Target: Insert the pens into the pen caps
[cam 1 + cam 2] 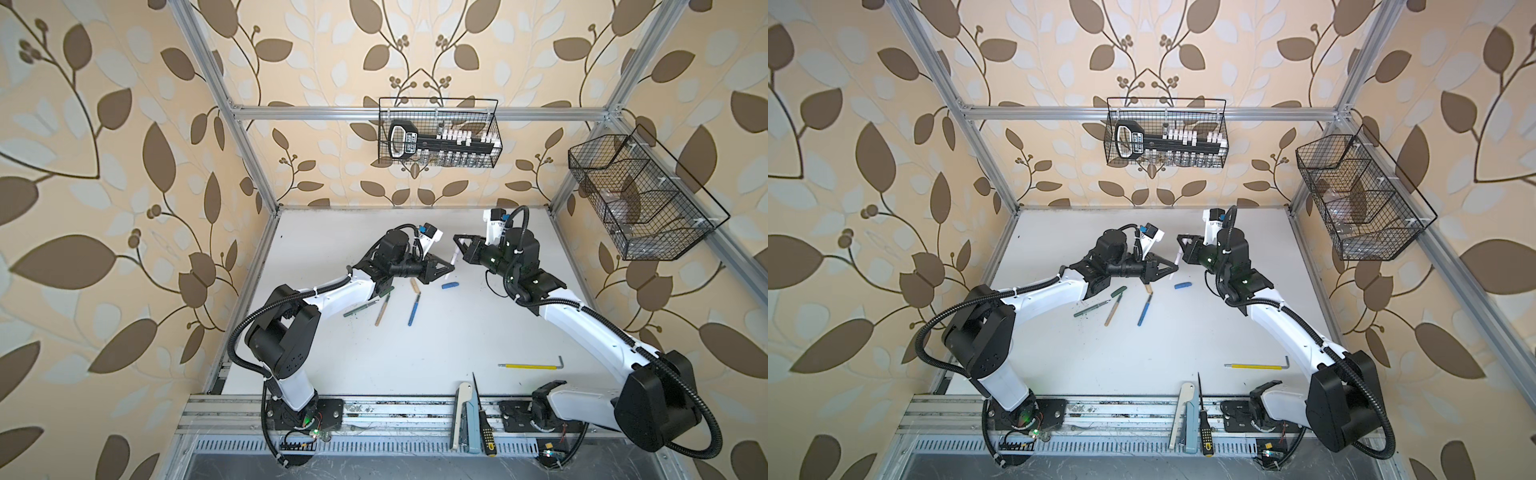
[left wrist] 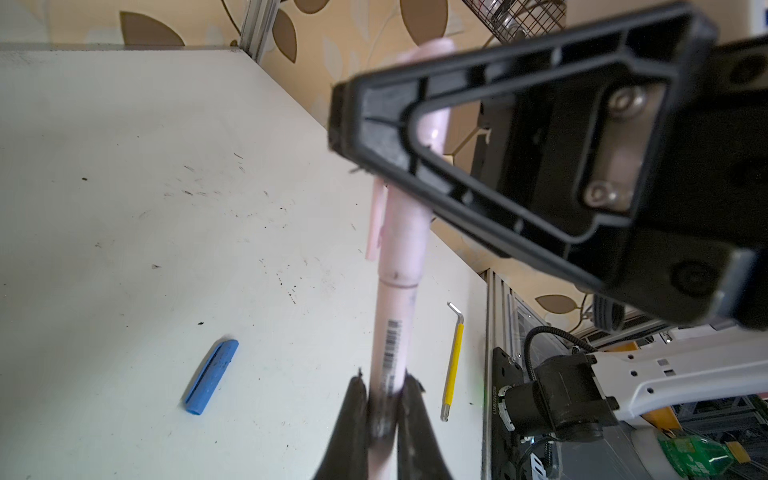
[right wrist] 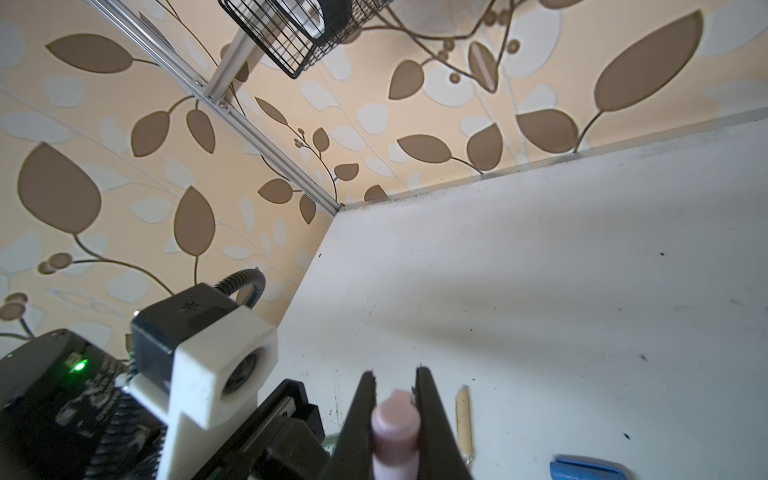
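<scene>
Two sets of jaws meet above the counter (image 1: 415, 353). The left jaws pinch the pink pen (image 2: 392, 328). The right jaws clamp the pink cap (image 3: 395, 428), which sits over the pen's end. On the counter lie the green pen (image 1: 359, 311), tan pen (image 1: 381, 311), blue pen (image 1: 413, 311), tan cap (image 1: 414, 285) and blue cap (image 1: 450, 285).

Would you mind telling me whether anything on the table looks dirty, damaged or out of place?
Yes: the white table is flecked with dark specks and short scratch-like marks, possibly stray ink. Also, the black-yellow screwdriver lies across the front rail, partly off the work surface.
</scene>
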`<state>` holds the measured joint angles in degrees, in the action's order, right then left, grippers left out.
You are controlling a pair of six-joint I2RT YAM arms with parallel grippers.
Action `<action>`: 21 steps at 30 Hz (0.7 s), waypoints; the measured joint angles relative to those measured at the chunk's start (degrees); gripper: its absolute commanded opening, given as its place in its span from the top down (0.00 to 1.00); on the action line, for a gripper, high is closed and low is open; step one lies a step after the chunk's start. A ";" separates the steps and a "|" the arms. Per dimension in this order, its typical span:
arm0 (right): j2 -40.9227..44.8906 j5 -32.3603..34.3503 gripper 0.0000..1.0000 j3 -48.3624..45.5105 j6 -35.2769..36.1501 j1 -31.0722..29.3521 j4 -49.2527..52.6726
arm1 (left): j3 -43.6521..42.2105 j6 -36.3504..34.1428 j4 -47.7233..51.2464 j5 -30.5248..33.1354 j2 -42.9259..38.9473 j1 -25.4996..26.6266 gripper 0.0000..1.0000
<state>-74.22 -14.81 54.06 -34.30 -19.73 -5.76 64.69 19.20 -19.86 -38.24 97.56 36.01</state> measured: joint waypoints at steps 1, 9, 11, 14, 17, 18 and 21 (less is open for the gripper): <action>-0.76 -1.29 1.00 0.79 0.57 0.92 1.42 | -0.07 0.52 -0.39 1.20 0.42 0.52 0.98; -7.63 -9.49 1.00 2.47 5.18 7.65 14.43 | -1.05 4.33 -7.98 8.74 4.20 3.37 0.56; -9.68 -10.10 1.00 2.56 6.62 9.05 17.66 | -1.53 5.66 -10.80 10.19 4.22 3.41 0.52; -12.46 -9.68 1.00 4.59 9.79 11.45 23.54 | -2.60 6.73 -12.94 12.17 4.28 3.39 0.45; -15.76 -5.79 1.00 8.61 13.46 13.73 28.87 | -4.85 6.23 -11.17 15.19 3.56 3.30 0.36; -16.81 -4.39 1.00 9.55 14.40 14.29 29.83 | -5.68 5.81 -9.35 16.31 2.89 3.28 0.35; -21.00 0.70 1.00 11.56 17.11 15.85 32.41 | -7.72 4.37 0.59 19.65 -1.11 3.02 0.33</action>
<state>-95.22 -14.11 65.63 -17.19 -3.88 26.65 56.97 23.57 -19.27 -18.59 96.44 39.03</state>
